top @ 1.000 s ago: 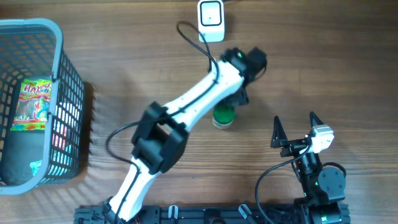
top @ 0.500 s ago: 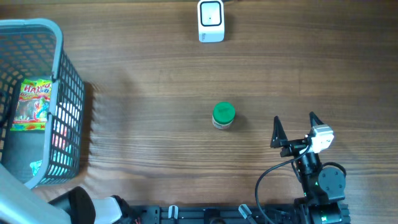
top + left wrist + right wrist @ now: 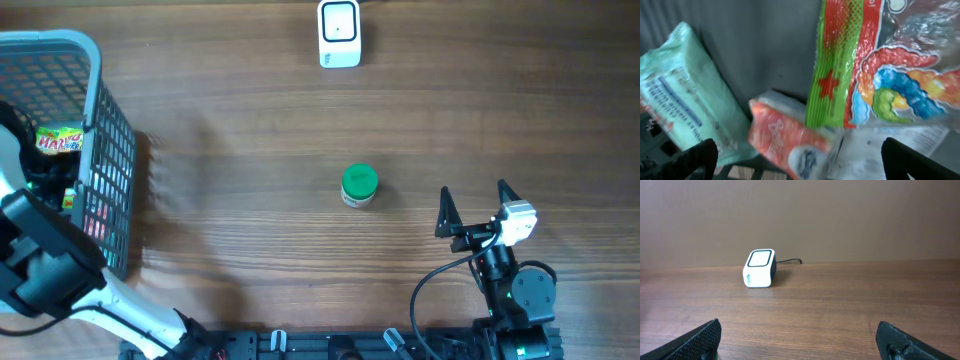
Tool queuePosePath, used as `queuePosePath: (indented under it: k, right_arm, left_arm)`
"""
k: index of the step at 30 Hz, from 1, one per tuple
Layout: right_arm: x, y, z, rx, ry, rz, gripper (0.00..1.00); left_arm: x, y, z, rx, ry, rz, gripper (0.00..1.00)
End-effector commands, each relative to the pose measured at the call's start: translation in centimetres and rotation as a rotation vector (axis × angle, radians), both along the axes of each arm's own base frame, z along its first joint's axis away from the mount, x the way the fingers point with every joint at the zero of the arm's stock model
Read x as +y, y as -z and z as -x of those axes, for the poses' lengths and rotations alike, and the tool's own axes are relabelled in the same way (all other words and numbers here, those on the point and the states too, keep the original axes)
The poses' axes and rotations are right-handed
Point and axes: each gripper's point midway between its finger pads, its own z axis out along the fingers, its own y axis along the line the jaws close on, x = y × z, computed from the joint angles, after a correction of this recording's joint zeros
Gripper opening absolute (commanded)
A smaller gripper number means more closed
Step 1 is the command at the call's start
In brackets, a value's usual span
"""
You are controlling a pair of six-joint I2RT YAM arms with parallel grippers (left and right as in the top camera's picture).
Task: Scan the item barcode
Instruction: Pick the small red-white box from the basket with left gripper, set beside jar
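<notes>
Right gripper [image 3: 473,189]: nearest the base, fingers spread wide, nothing between them, facing across the bare counter [image 3: 250,130].
Left gripper [image 3: 802,162]: down inside the grey basket [image 3: 100,150] at the left edge, fingers spread and pinching nothing.
Under the left gripper: an orange-red packet [image 3: 785,140], with the gummy bag [image 3: 880,65] overlapping it on one side and a pale green soft pack [image 3: 685,95] just beside it on the other. The soft pack is probably wipes, but the print is too blurred to read.
Item to scan: in the basket, not yet held. The gripper is lined up on the orange-red packet.
Green-lidded jar [image 3: 359,184]: upright mid-counter, well apart from both grippers.
Barcode scanner [image 3: 339,33]: far edge of the counter, white, window facing up.
Risk – double pick: the packs overlap, so closing here could pinch two at once or drag the gummy bag along.
Risk – slip: glossy, floppy film may slide out or fold, hiding the barcode from the scanner.
Risk – snag: lifting close to the mesh wall could catch a corner and tip the basket.
Risk – collision: slight with the jar, as the straight route to the scanner stays well clear of it.
</notes>
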Motion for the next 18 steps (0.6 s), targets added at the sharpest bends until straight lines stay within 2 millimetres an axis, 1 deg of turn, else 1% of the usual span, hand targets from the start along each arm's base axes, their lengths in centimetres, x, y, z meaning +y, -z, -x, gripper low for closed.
queuePosePath:
  k: [1,2,3,4,6,7,8,9,11,12,13,14,15,16,17,18]
  right_arm:
    - [0.2,0.0,0.1,-0.009,-0.014,0.017,1.00]
    - [0.2,0.0,0.1,-0.009,-0.014,0.017,1.00]
    - [0.2,0.0,0.1,-0.009,-0.014,0.017,1.00]
    - [0.2,0.0,0.1,-0.009,-0.014,0.017,1.00]
    - [0.2,0.0,0.1,-0.009,-0.014,0.017,1.00]
    - [0.2,0.0,0.1,-0.009,-0.014,0.017,1.00]
    - [0.2,0.0,0.1,-0.009,-0.014,0.017,1.00]
    - [0.2,0.0,0.1,-0.009,-0.014,0.017,1.00]
    - [0.2,0.0,0.1,-0.009,-0.014,0.017,1.00]
    - [0.2,0.0,0.1,-0.009,-0.014,0.017,1.00]
    - [0.2,0.0,0.1,-0.009,-0.014,0.017,1.00]
    - [0.2,0.0,0.1,-0.009,-0.014,0.017,1.00]
    - [0.2,0.0,0.1,-0.009,-0.014,0.017,1.00]
    - [0.2,0.0,0.1,-0.009,-0.014,0.017,1.00]
    - [0.2,0.0,0.1,-0.009,-0.014,0.017,0.99]
    - [0.2,0.0,0.1,-0.009,-0.014,0.017,1.00]
  left_arm:
    - [-0.4,2.3,-0.1,0.062,0.060,0.024,0.99]
    - [-0.6,2.7,-0.3,0.069,0.068,0.029,0.96]
    - [-0.8,2.8,-0.4,0.072,0.075,0.031,0.85]
    - [-1.1,2.9,-0.6,0.073,0.084,0.032,0.60]
    - [-1.7,2.8,-0.6,0.086,0.106,0.041,0.33]
    - [-1.9,2.6,-0.5,0.093,0.152,0.057,0.07]
    - [-1.9,2.0,-0.3,0.104,0.152,0.065,0.04]
    - [-1.7,1.1,0.0,0.110,0.143,0.071,0.04]
    - [-0.9,-1.8,0.0,0.099,0.123,0.064,0.04]
    - [-0.1,-4.7,-0.2,0.069,0.106,0.040,0.04]
    - [0.8,-8.1,-0.3,0.023,0.088,0.002,0.04]
    - [1.4,-10.1,-1.0,-0.040,0.103,-0.029,0.04]
    - [1.5,-14.3,-2.4,-0.201,0.172,-0.071,0.04]
    - [1.3,-17.2,-2.6,-0.288,0.163,-0.120,0.04]
    - [0.6,-20.0,-2.5,-0.370,0.143,-0.164,0.04]
    - [-0.7,-23.2,-2.3,-0.481,0.142,-0.192,0.04]
